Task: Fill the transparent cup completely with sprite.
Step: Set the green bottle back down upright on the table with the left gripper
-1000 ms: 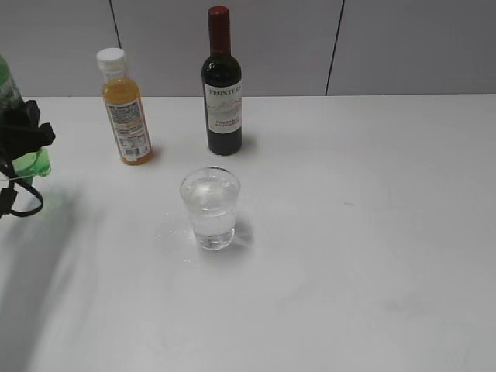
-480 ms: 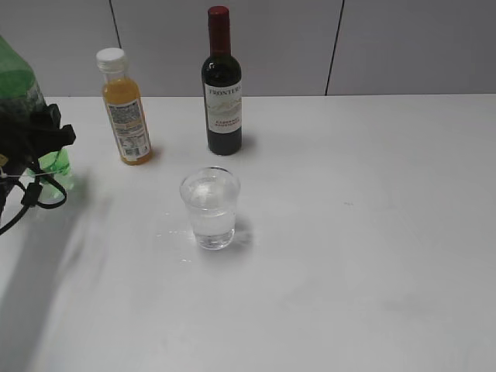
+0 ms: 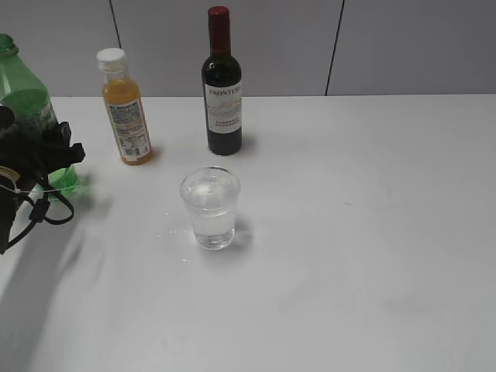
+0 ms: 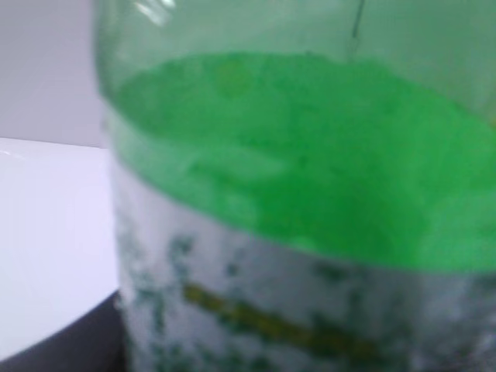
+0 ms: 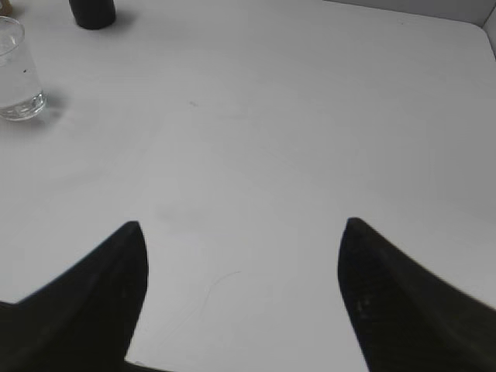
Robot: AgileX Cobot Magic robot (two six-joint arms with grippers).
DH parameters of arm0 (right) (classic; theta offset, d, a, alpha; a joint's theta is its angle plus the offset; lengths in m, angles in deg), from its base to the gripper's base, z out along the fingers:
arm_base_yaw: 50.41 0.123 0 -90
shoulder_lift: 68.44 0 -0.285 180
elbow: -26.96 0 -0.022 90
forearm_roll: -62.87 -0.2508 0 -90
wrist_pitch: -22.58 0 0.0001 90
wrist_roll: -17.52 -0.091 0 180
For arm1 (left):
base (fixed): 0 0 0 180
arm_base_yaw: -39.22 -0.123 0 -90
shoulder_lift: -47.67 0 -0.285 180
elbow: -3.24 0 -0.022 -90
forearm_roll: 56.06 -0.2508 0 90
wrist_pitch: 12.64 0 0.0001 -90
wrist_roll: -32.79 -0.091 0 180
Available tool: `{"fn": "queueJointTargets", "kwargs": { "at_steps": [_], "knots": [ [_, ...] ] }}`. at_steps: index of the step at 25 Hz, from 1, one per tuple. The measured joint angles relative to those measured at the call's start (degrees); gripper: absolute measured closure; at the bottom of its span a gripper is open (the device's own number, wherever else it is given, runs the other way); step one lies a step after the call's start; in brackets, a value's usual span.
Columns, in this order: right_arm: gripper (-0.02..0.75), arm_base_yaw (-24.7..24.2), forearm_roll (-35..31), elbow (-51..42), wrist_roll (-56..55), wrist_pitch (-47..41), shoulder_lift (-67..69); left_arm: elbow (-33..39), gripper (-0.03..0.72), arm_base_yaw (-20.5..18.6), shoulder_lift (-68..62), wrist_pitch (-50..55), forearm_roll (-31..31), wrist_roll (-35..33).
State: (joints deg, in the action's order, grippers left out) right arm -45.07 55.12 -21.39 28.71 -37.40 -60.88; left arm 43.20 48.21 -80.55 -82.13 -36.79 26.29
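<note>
The transparent cup stands upright mid-table, holding clear liquid most of the way up; it also shows in the right wrist view at top left. The green sprite bottle is capless and nearly upright at the far left. My left gripper is shut on its lower body. In the left wrist view the bottle fills the frame, green above a white-green label, and hides all but one dark jaw at the bottom left. My right gripper is open and empty over bare table, outside the exterior view.
An orange-juice bottle with a white cap and a dark wine bottle stand at the back behind the cup. Small wet drops lie on the white table left of the cup. A grey wall runs behind.
The left gripper has carried the sprite bottle to the right into view and brought it more upright. The cup and the other bottles have not moved.
</note>
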Motion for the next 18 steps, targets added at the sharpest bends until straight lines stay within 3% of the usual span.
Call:
{"fn": "queueJointTargets", "kwargs": {
  "at_steps": [4,8,14,18],
  "knots": [
    [0.156,0.0,-0.1,0.0,0.0,0.0,0.0,0.0,0.221,0.0,0.0,0.0,-1.3,0.0],
    [0.156,0.0,-0.2,0.0,0.0,0.0,0.0,0.0,0.055,0.0,0.0,0.1,-1.6,0.0],
    [0.156,0.0,-0.2,0.0,0.0,0.0,0.0,0.6,0.045,0.0,1.9,0.1,-1.6,0.0],
    [0.156,0.0,-0.2,0.0,0.0,0.0,0.0,5.2,0.047,0.0,4.8,0.1,-0.8,0.0]
  ]
}}
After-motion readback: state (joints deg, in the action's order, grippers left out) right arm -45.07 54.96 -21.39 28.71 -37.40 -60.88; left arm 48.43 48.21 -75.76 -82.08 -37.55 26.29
